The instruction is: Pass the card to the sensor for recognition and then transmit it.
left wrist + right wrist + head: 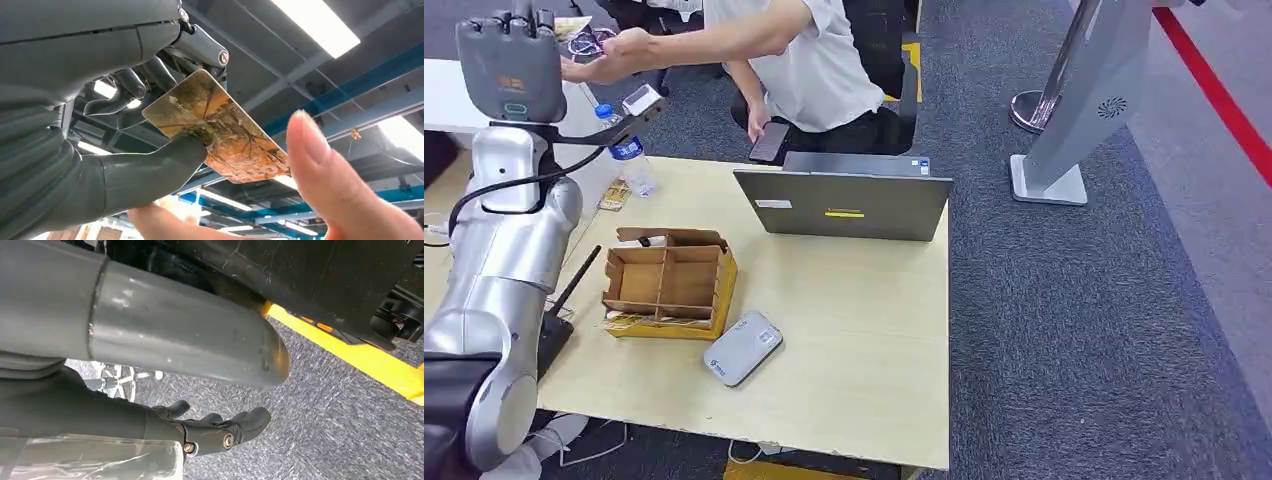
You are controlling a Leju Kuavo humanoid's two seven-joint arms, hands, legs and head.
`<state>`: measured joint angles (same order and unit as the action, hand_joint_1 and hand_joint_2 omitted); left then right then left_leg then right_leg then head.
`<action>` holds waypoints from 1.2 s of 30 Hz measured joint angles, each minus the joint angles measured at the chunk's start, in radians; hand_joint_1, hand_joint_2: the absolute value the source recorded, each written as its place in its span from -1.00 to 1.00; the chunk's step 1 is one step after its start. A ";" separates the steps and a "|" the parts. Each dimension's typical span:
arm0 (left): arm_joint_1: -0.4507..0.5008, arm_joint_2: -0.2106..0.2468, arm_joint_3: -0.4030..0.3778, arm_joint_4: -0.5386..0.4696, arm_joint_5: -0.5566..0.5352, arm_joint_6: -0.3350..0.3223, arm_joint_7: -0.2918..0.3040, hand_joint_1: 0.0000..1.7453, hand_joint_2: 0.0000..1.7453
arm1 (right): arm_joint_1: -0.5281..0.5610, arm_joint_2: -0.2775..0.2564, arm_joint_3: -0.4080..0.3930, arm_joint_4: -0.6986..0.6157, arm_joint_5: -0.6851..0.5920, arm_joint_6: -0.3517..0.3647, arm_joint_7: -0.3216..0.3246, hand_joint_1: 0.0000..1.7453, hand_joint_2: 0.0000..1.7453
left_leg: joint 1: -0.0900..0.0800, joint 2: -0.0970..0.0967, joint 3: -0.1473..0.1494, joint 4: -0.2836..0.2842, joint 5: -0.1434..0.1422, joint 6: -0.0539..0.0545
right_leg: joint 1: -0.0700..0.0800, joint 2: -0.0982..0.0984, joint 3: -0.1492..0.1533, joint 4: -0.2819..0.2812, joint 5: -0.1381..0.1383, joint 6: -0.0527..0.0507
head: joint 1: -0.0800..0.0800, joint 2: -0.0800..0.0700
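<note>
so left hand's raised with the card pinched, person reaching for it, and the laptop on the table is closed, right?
Not quite: the laptop is open, as the head view shows. The rest holds: the left hand pinches the card while the person's hand reaches in.

I'm seeing the card (220, 135) showing a glossy printed face against my left hand (100, 150), whose plastic is looking matt grey. Beside the matt grey laptop (844, 203), the box (669, 283) is looking like plain cardboard on a smooth pale wood-look table (864, 340), with rough grey carpet (1104, 330) lying around it.
</note>
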<state>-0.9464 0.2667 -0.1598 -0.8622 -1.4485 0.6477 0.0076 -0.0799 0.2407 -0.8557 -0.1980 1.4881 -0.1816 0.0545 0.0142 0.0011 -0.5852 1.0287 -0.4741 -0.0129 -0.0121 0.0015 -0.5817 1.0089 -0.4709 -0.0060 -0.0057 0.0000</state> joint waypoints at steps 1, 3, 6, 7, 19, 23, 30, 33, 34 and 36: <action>0.000 0.000 0.000 0.003 0.000 0.000 0.000 1.00 1.00 | 0.000 0.000 0.000 0.000 0.000 0.000 0.000 -1.00 -1.00 | 0.000 0.000 0.000 0.000 0.000 0.000 | 0.000 0.000 0.000 0.000 0.000 0.000 | 0.000 0.000; -0.002 0.000 0.000 0.007 0.000 0.000 0.000 1.00 1.00 | 0.000 0.000 0.000 0.000 0.000 0.000 0.000 -1.00 -1.00 | 0.000 0.000 0.000 0.000 0.000 0.000 | 0.000 0.000 0.000 0.000 0.000 0.000 | 0.000 0.000; -0.004 0.000 0.000 0.013 0.000 0.000 0.000 1.00 1.00 | 0.000 0.000 0.000 0.000 0.000 0.000 0.000 -1.00 -1.00 | 0.000 0.000 0.000 0.000 0.000 0.000 | 0.000 0.000 0.000 0.000 0.000 0.000 | 0.000 0.000; -0.004 0.000 0.000 0.013 0.000 0.000 0.000 1.00 1.00 | 0.000 0.000 0.000 0.000 0.000 0.000 0.000 -1.00 -1.00 | 0.000 0.000 0.000 0.000 0.000 0.000 | 0.000 0.000 0.000 0.000 0.000 0.000 | 0.000 0.000; 0.006 0.000 0.007 0.007 0.032 -0.032 0.000 -1.00 1.00 | 0.000 0.000 0.000 0.000 -0.006 -0.003 0.005 -1.00 -1.00 | 0.000 0.000 0.000 0.000 0.000 0.000 | 0.000 0.000 0.000 0.000 0.000 0.000 | 0.000 0.000; 0.041 -0.007 0.007 -0.051 0.039 -0.064 -0.002 -1.00 1.00 | 0.000 0.000 0.000 0.000 -0.020 -0.006 0.006 -1.00 -1.00 | 0.000 0.000 0.000 0.000 0.000 0.000 | 0.000 0.000 0.000 0.000 0.000 0.000 | 0.000 0.000; 0.075 -0.018 0.007 -0.115 0.045 -0.083 -0.001 -1.00 1.00 | 0.000 0.000 -0.001 0.000 -0.019 -0.008 0.005 -1.00 -1.00 | 0.000 0.000 0.000 0.000 0.000 0.000 | 0.000 0.000 0.000 0.000 0.000 0.000 | 0.000 0.000; 0.086 -0.020 0.007 -0.117 0.045 -0.088 -0.001 -1.00 1.00 | 0.000 0.000 -0.001 0.000 -0.022 -0.008 0.005 -1.00 -1.00 | 0.000 0.000 0.000 0.000 0.000 0.000 | 0.000 0.000 0.000 0.000 0.000 0.000 | 0.000 0.000; 0.091 -0.020 0.007 -0.123 0.045 -0.093 -0.001 -1.00 1.00 | 0.000 0.000 -0.001 0.000 -0.023 -0.009 0.005 -1.00 -1.00 | 0.000 0.000 0.000 0.000 0.000 0.000 | 0.000 0.000 0.000 0.000 0.000 0.000 | 0.000 0.000; 0.112 -0.021 0.007 -0.145 0.045 -0.097 -0.001 -1.00 1.00 | 0.000 0.000 -0.001 0.000 -0.023 -0.010 0.005 -1.00 -1.00 | 0.000 0.000 0.000 0.000 0.000 0.000 | 0.000 0.000 0.000 0.000 0.000 0.000 | 0.000 0.000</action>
<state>-0.8341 0.2457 -0.1530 -1.0074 -1.4030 0.5505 0.0069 -0.0797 0.2407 -0.8568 -0.1980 1.4652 -0.1915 0.0599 0.0142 0.0013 -0.5854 1.0287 -0.4742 -0.0129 -0.0121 0.0016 -0.5821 1.0088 -0.4709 -0.0060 -0.0061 0.0000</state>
